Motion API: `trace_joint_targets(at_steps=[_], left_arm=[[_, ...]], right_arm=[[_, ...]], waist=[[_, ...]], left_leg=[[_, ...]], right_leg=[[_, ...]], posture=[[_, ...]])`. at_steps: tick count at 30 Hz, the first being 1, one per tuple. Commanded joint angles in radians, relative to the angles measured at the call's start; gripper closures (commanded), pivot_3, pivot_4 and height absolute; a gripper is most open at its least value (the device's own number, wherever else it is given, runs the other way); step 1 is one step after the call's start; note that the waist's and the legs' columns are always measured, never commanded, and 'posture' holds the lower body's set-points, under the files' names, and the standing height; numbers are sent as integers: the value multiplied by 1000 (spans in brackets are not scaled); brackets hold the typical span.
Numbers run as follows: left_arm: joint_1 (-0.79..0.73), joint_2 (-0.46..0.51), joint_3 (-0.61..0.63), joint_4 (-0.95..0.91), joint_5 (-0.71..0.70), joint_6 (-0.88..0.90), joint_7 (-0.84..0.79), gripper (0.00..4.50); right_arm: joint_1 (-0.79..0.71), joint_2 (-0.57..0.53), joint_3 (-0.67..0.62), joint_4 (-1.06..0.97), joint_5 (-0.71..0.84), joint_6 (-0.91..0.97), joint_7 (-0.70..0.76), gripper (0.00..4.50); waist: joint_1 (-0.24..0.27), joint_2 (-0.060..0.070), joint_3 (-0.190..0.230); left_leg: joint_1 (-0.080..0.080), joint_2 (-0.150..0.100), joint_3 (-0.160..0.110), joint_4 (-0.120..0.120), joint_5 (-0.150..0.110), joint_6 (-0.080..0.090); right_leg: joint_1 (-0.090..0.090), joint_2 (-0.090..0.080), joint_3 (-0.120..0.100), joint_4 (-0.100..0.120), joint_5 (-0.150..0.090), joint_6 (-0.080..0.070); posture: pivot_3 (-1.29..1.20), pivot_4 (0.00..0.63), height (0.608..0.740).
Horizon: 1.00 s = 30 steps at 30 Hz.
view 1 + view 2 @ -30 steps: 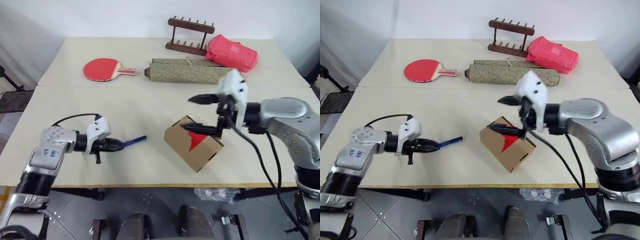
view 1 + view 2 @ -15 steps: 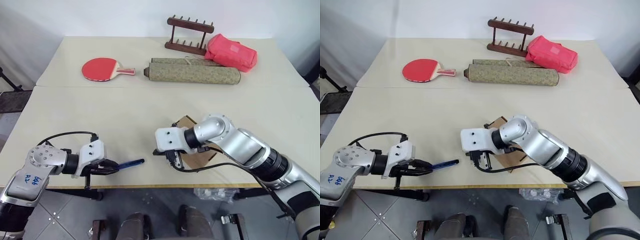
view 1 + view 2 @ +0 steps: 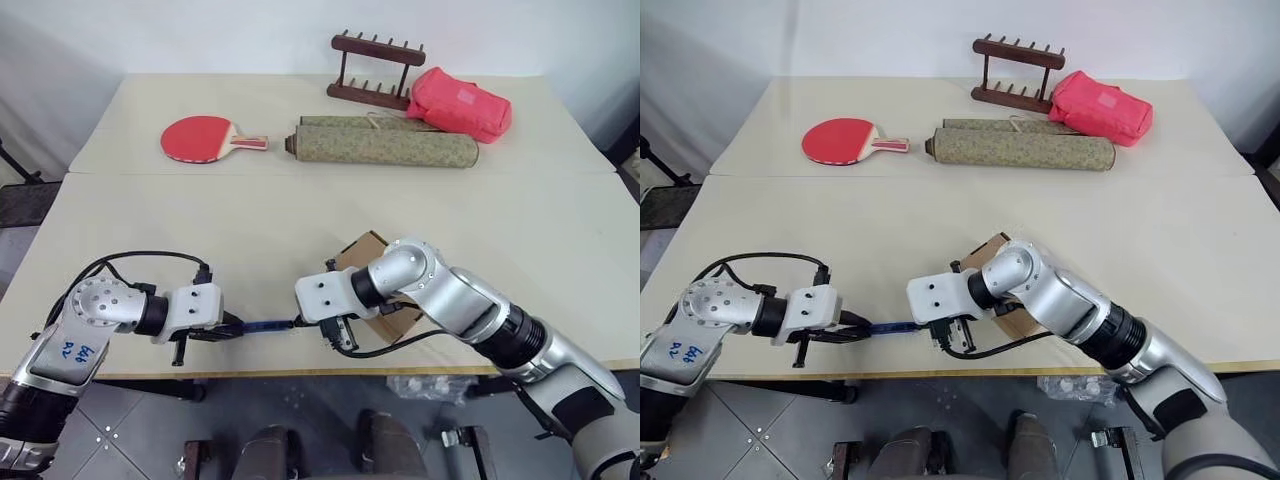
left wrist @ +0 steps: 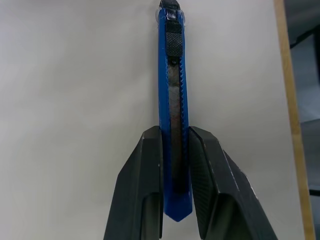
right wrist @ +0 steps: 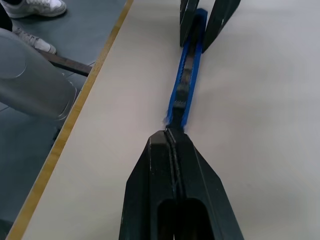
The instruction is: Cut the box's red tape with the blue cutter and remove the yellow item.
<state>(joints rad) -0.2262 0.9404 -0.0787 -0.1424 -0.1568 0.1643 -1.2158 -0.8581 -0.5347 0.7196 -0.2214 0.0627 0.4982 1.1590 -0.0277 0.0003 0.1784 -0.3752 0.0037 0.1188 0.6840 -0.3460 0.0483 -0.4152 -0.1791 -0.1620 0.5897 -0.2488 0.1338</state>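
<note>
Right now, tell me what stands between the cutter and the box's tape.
The right arm itself. It reaches across the box, covering its top, and its tool is shut at the tip of the cutter, which the left tool holds.

The scene is lit evenly and brightly by soft, diffuse light from overhead. Only faint, short shadows are cast on the pale table (image 3: 200, 215), at about six o'clock beneath the wooden rack (image 3: 378, 70) and the rolled mat (image 3: 385, 146). No harsh glare is seen; a mild sheen is carried by the silver right arm (image 3: 470, 300). Head views are sharp, with slight bowing toward the edges. In the wrist views, the near fingers (image 5: 175, 200) are rendered a little soft.
</note>
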Motion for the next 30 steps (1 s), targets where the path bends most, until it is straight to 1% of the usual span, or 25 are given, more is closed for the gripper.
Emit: trace_joint_targets(at_steps=[1, 7, 14, 27, 30], left_arm=[[-16, -10, -28, 4, -20, 14, -36, 4092], [-33, -19, -56, 28, 0, 6, -48, 4092], [-36, -29, -61, 4, -10, 39, -49, 4092], [-4, -30, -67, -58, -17, 86, -46, 4092], [3, -28, -67, -58, -16, 88, -45, 4092]], right_arm=[[-1, 43, 18, 31, -35, -51, 11, 4482], [14, 76, 23, 83, -80, -102, 28, 4482], [33, 100, 26, 109, -119, -138, 46, 4482], [18, 204, 21, 256, -203, -239, 7, 4482], [12, 186, -19, 219, -179, -230, 41, 4482]], waist=[[0, 0, 0], [1, 0, 0], [1, 0, 0], [0, 0, 0], [0, 0, 0]], left_leg=[[0, 0, 0, 0, 0, 0], [0, 0, 0, 0, 0, 0], [2, 0, 0, 0, 0, 0], [4, 0, 0, 0, 0, 0], [4, 1, 0, 0, 0, 0]], right_leg=[[0, 0, 0, 0, 0, 0], [0, 1, 0, 0, 0, 0], [1, 1, 1, 0, 0, 0], [3, 1, 1, 1, 0, 0], [3, 1, 1, 1, 0, 0]], posture=[[0, 150, 740], [0, 150, 740], [0, 150, 740], [0, 150, 740], [0, 150, 740]])
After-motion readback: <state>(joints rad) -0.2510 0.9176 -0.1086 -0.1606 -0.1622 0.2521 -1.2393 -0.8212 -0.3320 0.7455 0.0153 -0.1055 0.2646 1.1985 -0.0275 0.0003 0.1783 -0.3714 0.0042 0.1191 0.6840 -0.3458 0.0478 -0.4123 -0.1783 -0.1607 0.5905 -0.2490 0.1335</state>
